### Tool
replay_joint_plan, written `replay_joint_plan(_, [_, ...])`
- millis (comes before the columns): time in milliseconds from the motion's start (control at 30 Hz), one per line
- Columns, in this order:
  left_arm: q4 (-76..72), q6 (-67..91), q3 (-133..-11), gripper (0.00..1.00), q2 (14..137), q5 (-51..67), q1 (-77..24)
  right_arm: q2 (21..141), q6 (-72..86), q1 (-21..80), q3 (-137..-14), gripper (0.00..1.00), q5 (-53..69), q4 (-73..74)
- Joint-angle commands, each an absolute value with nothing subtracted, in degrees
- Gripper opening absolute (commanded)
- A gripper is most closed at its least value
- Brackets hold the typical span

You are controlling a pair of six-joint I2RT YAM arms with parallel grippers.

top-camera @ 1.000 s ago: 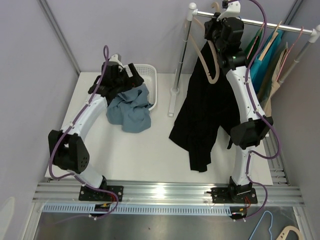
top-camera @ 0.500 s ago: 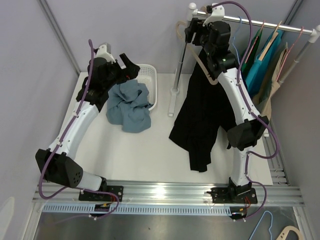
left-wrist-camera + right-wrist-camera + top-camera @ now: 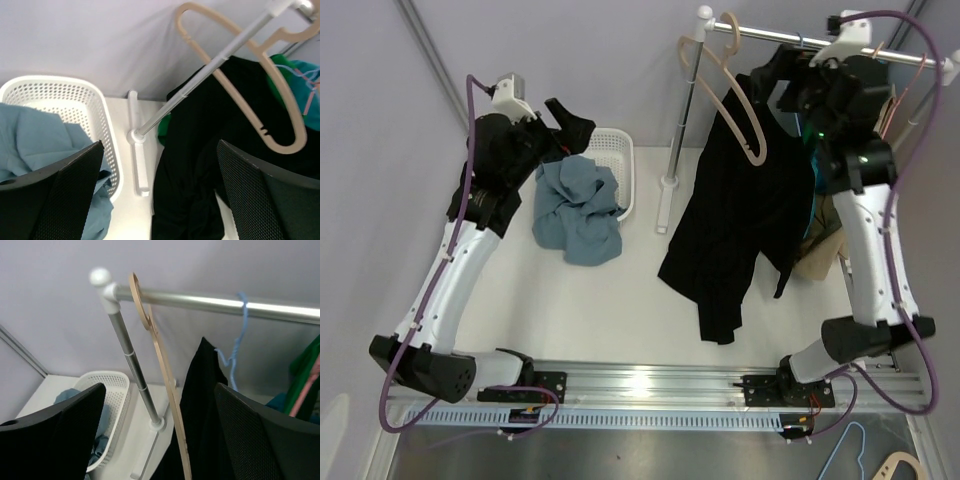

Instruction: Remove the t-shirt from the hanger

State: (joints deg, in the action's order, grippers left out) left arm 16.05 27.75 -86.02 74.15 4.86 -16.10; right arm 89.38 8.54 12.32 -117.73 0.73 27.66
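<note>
Now that the right hand has spread wide and let go, the tan hanger hangs on the rail against the black t-shirt, already separated; the left hand hovers spread.

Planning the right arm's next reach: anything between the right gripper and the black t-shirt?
Nothing visibly blocks it. The open right gripper faces the black t-shirt; the beige hanger hangs close alongside and might snag.
</note>
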Motion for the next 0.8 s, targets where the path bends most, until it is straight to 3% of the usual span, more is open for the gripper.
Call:
replay_joint_plan(0, [17.04, 26.98, -89.55, 0.99, 73.3, 5.97, -17.31, 85.61, 7.04, 10.73, -119.6, 0.94, 5.62, 33.03])
replay_joint_plan(400, [19.33, 24.52, -93.95, 1.0, 75.94, 3.16, -23.82, 96.31, 6.59, 5.1, -132.36, 0.89, 4.92, 45.87])
replay_joint_plan(767, [18.63, 23.12, -95.1, 1.0, 78.66, 2.9, -24.35, 100.81, 9.32, 3.69, -132.37, 0.85, 4.66, 40.61])
